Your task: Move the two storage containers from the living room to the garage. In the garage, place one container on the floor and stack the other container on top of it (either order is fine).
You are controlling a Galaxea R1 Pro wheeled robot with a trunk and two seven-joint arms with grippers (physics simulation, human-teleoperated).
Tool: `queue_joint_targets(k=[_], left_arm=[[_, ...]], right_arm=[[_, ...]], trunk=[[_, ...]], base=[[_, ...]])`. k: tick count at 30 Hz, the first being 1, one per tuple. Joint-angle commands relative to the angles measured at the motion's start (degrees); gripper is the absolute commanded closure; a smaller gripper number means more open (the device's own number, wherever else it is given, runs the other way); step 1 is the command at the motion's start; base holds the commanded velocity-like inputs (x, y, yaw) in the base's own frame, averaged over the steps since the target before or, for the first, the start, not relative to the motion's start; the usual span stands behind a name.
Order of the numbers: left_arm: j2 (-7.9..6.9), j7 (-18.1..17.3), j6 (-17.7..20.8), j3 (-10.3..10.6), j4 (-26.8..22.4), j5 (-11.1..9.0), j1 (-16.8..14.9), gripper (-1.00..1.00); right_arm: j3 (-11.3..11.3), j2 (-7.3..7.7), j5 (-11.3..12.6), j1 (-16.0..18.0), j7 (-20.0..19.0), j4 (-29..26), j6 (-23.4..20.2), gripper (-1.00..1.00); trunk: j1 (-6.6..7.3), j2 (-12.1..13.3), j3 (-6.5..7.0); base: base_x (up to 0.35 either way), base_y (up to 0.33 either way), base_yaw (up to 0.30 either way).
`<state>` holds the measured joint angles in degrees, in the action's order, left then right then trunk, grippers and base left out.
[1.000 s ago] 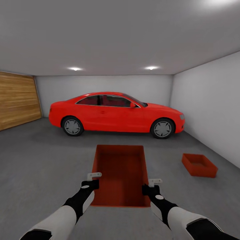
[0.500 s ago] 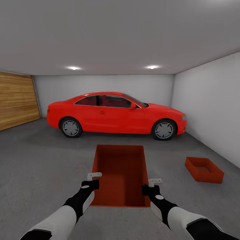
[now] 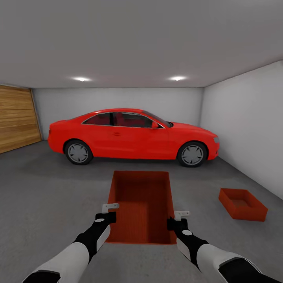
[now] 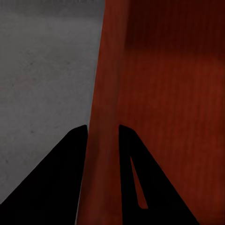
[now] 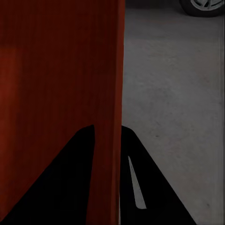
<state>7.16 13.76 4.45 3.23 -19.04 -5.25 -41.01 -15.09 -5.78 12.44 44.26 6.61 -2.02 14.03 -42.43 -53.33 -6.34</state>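
An orange-red open storage container [image 3: 142, 204] hangs in front of me, held by both arms above the garage floor [image 3: 51, 196]. My left gripper [image 3: 110, 211] is shut on its left wall [image 4: 104, 140], the dark fingers [image 4: 75, 154] pinching the thin wall. My right gripper [image 3: 177, 219] is shut on the right wall [image 5: 108, 117] in the same way. The second storage container [image 3: 243, 204] rests on the grey concrete at the right, near the side wall, with its open top up.
A glossy red car [image 3: 133, 135] stands broadside across the garage beyond the containers. A wooden garage door [image 3: 15, 122] is at the left, a plain white wall [image 3: 247, 125] at the right. One car wheel [image 5: 201, 5] appears in the right wrist view.
The whole head view has shifted as I move: the car and door have slid left, and the container on the floor has drifted right and lower. The held container stays fixed between my grippers.
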Motion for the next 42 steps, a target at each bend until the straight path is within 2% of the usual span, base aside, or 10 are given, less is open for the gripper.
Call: queue_joint_targets(k=[1, 18, 42], left_arm=[[-1.36, 1.9, 0.5, -1.7, -0.2, 0.2, -0.1, 1.0], [-1.36, 1.9, 0.5, -1.7, -0.3, 0.2, 0.0, 1.0], [-1.36, 1.9, 0.5, -1.7, -0.3, 0.2, -0.1, 1.0]], right_arm=[[0.7, 1.32, 0.7, 0.0, 0.8, 0.0, 0.3, 1.0], [0.7, 1.34, 0.7, 0.0, 1.4, 0.0, 0.3, 1.0], [0.7, 1.38, 0.8, 0.0, 1.8, 0.0, 0.3, 1.0]], trunk=[[-0.04, -0.1, -0.08], [-0.04, -0.1, -0.08], [-0.04, -0.1, -0.08]], base=[[0.322, 0.0, -0.264], [0.322, 0.024, -0.285], [0.316, 0.18, -0.287]])
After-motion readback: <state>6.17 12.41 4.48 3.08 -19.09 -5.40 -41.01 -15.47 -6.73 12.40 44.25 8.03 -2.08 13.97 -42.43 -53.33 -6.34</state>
